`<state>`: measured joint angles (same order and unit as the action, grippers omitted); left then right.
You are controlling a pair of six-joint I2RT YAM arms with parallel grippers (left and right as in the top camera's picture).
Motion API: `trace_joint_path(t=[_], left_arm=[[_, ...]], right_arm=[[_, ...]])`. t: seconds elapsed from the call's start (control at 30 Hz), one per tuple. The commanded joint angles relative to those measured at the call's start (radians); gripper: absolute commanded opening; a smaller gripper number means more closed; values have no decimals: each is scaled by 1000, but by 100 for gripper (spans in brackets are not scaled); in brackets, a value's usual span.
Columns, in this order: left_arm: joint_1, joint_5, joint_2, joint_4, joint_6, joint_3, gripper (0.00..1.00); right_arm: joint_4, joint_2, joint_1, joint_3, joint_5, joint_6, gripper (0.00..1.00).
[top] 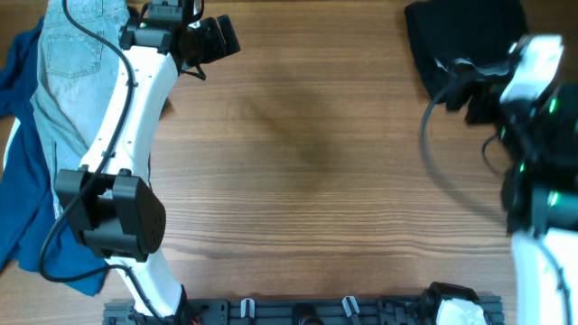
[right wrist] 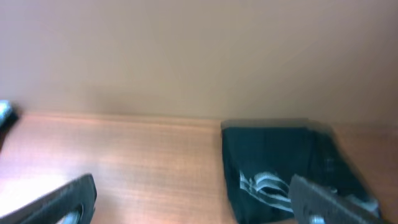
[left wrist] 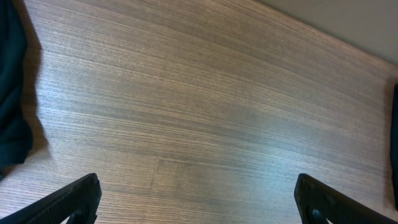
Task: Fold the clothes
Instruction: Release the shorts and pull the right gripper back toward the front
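The black shorts (top: pixel 462 36) lie as a compact folded bundle at the table's back right. In the right wrist view they show a white printed mark (right wrist: pixel 273 168). My right gripper (top: pixel 462 86) is open and empty at the bundle's near edge; its fingers (right wrist: pixel 193 200) spread wide, the right one over the black cloth. My left gripper (top: pixel 215 41) is open and empty at the back left, beside the denim. Its fingers (left wrist: pixel 199 205) hang over bare wood.
Light-blue denim (top: pixel 72 54) lies at the back left over deep blue cloth (top: pixel 27 208) that runs down the left edge. A dark cloth edge (left wrist: pixel 12 93) shows at the left of the left wrist view. The wooden table (top: pixel 316 162) spans the middle.
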<state>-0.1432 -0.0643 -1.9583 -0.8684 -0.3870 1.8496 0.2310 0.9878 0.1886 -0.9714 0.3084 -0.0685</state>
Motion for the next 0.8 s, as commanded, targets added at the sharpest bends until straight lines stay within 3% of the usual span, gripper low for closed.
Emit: trace_joint_path(t=[0.0,0.07,0.2,0.43,0.6,0.77], left_arm=[[-6,6,-11,3,9,0,100],[-6,6,-11,3,9,0,100],[-6,6,-11,3,9,0,100],[-6,6,-11,3,9,0,100],[-6,6,-11,3,9,0,100],[-6,6,-11,3,9,0,100]], right_arm=[[-161,-167,-2,264,-6,40,100],[-263,-262,-13,410,-40,106,100],[-350,-485,-128,653,-162,102,100],[-358,-730,-212,864,-182,140,100],[-389,-813,-212,948,-180,158,100],[-243,-945,-221,966,-152,202,100]])
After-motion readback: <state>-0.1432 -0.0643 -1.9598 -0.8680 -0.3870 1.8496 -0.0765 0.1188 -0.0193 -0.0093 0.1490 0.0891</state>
